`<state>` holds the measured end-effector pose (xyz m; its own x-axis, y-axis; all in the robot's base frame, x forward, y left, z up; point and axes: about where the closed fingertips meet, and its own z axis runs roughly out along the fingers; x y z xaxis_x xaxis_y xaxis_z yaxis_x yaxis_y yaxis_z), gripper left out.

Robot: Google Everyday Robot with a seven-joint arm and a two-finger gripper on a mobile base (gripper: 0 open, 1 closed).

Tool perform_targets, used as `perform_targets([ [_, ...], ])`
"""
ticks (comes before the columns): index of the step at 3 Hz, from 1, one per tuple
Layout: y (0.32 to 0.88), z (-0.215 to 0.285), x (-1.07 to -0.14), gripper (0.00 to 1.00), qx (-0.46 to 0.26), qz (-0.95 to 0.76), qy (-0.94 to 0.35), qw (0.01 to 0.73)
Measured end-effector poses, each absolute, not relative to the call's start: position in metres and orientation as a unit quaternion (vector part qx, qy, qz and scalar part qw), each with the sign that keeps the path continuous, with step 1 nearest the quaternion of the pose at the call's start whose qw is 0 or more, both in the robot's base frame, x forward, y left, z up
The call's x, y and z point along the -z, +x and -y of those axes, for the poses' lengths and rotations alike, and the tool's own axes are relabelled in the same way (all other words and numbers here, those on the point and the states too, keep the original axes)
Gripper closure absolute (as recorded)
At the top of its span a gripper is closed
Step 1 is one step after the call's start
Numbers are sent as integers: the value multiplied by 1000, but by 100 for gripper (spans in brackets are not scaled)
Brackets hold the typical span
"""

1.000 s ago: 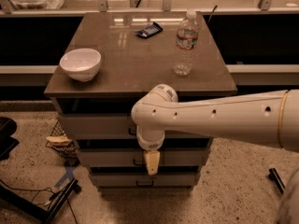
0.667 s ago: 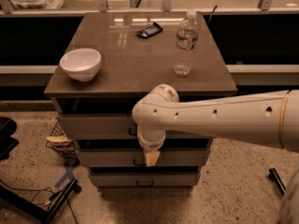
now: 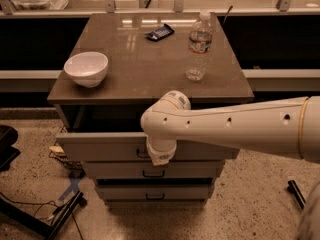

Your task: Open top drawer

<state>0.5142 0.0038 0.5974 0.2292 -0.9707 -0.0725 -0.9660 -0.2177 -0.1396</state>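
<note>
The top drawer (image 3: 100, 146) is the widest of three pale grey drawers under a brown tabletop (image 3: 150, 69). It stands pulled out toward me, with a dark gap (image 3: 110, 116) showing between its front and the tabletop. Its small dark bar handle (image 3: 141, 154) is partly covered by my gripper (image 3: 160, 157), which sits at the drawer front right at the handle. My white arm (image 3: 235, 126) reaches in from the right and hides part of the drawer front.
The middle drawer (image 3: 115, 170) and bottom drawer (image 3: 125, 192) are shut below. On the tabletop stand a white bowl (image 3: 86, 68), a water bottle (image 3: 198, 46) and a dark phone-like object (image 3: 159, 32). Cables and a dark stand (image 3: 45, 219) lie on the floor at left.
The top drawer has slid out toward me, opening a dark gap under the tabletop. My gripper has hardly moved and is now at the top drawer's handle.
</note>
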Motion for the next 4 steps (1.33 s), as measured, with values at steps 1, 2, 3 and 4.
perform_targets([
  [1, 514, -4, -597, 100, 15, -621, -780, 77],
  [2, 504, -1, -600, 100, 17, -624, -777, 82],
  [3, 488, 7, -604, 100, 22, -632, -770, 82],
  [4, 489, 5, -604, 100, 22, -632, -770, 82],
])
